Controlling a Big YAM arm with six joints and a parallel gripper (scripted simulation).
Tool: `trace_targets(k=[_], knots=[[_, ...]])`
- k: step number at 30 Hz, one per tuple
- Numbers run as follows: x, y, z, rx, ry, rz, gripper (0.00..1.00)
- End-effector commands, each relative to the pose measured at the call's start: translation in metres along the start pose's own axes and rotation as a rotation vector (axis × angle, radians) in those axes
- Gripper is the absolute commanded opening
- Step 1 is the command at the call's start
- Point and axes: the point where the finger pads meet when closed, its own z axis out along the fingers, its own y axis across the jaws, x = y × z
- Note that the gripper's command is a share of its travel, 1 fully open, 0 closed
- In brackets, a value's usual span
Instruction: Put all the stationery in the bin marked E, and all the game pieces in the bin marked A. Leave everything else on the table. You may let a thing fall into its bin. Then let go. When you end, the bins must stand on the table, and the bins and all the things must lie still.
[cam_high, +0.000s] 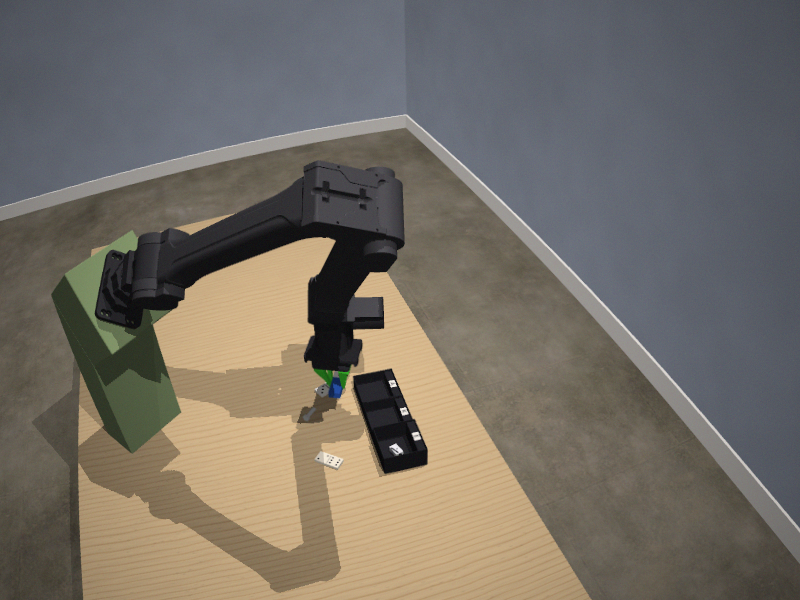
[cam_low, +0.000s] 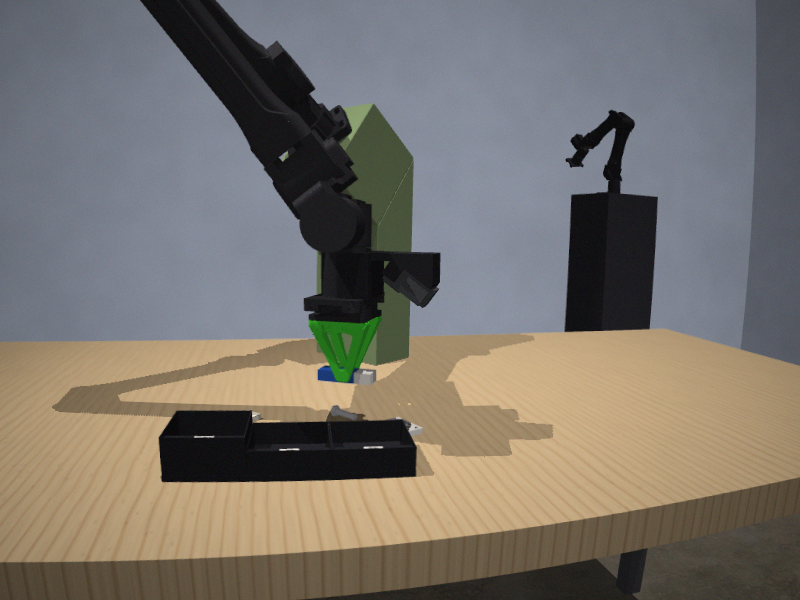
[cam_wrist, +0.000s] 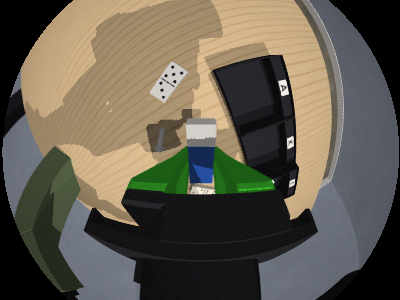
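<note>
My gripper (cam_high: 334, 382) (cam_low: 343, 369) (cam_wrist: 202, 173) is shut on a blue eraser with a white end (cam_high: 336, 390) (cam_low: 328, 375) (cam_wrist: 202, 162). It holds the eraser a little above the table, beside the far end of the black row of three bins (cam_high: 373, 431) (cam_low: 287, 461) (cam_wrist: 248, 106). The bin marked A (cam_wrist: 283, 88) is the end bin nearest the top camera, and a domino (cam_high: 395, 448) lies in it. The middle bin is marked K; the third label is too small to read. One domino (cam_high: 328, 459) (cam_wrist: 168, 81) (cam_low: 256, 416) lies on the table near bin A. Another domino (cam_high: 321, 390) (cam_low: 414, 426) lies under the gripper.
A grey bolt (cam_high: 310, 413) (cam_low: 342, 413) (cam_wrist: 160, 137) lies on the table between the two loose dominoes. The green pedestal (cam_high: 116, 361) (cam_low: 387, 258) bearing the arm stands at the table's back left. A black column (cam_low: 610, 258) stands beyond the table.
</note>
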Motion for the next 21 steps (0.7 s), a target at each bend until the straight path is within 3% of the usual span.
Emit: trace_targets(k=[1,13,21], knots=[[0.02,-0.024,-0.001,0.006,0.01,-0.012,0.19],[0.059,-0.072,-0.002,0.009,0.011,-0.012,0.19],[0.09,-0.109,-0.004,0.007,0.011,-0.306,0.19]])
